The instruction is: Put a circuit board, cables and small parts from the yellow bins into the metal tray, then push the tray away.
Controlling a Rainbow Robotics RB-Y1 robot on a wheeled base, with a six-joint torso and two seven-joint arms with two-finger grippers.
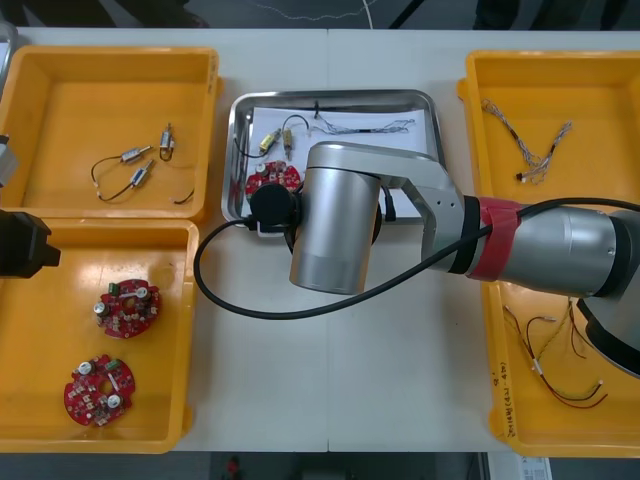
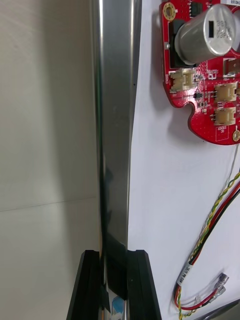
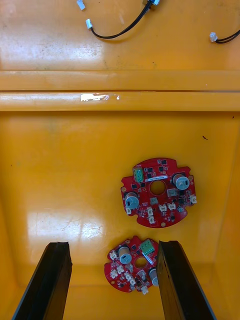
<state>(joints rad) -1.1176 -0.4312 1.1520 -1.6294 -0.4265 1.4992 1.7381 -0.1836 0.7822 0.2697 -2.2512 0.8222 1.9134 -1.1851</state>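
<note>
Metal tray with white inside (image 1: 335, 97) sits mid-desk (image 1: 330, 380) between the yellow bins (image 1: 185, 330). Loaded, as counted:
- one round red circuit board (image 1: 272, 178)
- one twisted blue and white cable (image 1: 375, 127)
- one red and yellow cable (image 2: 212, 220)
- at least one small metal part (image 1: 289, 133)

Loading is judged done; the push away is left. Right gripper (image 2: 114, 255) is closed on the tray's near rim, which is clamped between the fingers. Left gripper (image 3: 112, 247) is held wide open and empty over the near-left bin, where two spare boards (image 3: 158, 192) are counted. Three metal parts on black cables (image 1: 133, 155) lie in the far-left bin.
</note>
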